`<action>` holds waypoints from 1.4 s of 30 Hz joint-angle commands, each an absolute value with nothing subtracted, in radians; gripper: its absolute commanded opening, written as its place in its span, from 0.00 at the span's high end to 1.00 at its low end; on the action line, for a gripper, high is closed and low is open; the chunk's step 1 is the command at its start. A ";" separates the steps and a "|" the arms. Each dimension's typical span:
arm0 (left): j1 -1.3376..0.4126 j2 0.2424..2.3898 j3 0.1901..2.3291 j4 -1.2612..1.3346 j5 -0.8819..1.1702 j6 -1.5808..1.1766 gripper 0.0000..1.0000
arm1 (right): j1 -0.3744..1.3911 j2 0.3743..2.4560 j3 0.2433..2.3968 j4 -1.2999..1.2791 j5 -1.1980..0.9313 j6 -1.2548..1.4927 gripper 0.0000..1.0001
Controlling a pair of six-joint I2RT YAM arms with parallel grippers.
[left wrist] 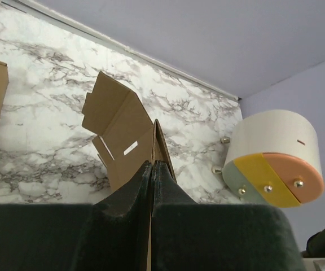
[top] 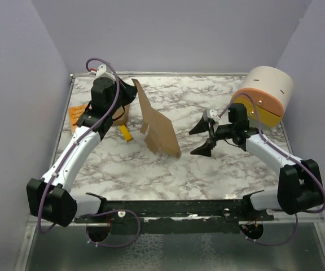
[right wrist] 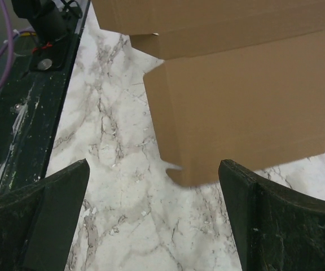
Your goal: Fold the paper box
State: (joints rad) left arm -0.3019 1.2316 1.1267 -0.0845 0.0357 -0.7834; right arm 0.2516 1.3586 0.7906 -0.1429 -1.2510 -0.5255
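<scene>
The right gripper (top: 192,142) hovers over the marble table (top: 207,172), its jaws spread wide and holding nothing. It faces the paper box (top: 161,132) but is apart from it. The box is a partly folded sheet held up in the air over mid-table. Farther back, the left gripper (left wrist: 152,166) is pinched tight on the box's edge. A round drum (top: 267,90) sits far right.

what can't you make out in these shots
- Left wrist: the left tool hides the pinched edge of the paper box.
- Top external: the left arm covers that grip.
- Right wrist: top and right edges crop the box.
- Top external: orange booklet partly behind the left arm.
</scene>
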 commanded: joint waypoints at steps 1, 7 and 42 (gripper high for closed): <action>-0.342 1.313 1.264 -0.186 -0.133 -0.831 1.00 | 0.270 1.348 0.800 -0.067 -1.223 -0.436 0.01; -0.382 1.419 1.426 -0.266 -0.221 -0.917 1.00 | 0.277 1.325 0.772 0.037 -1.309 -0.339 0.01; -0.465 1.395 1.547 -0.361 -0.380 -0.983 1.00 | 0.818 1.420 0.572 0.794 0.114 -0.210 0.67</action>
State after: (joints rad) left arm -0.4603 1.4467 1.5589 -0.3767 -0.3531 -0.9951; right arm 0.8165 1.4578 0.5758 0.7055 0.0639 -0.1669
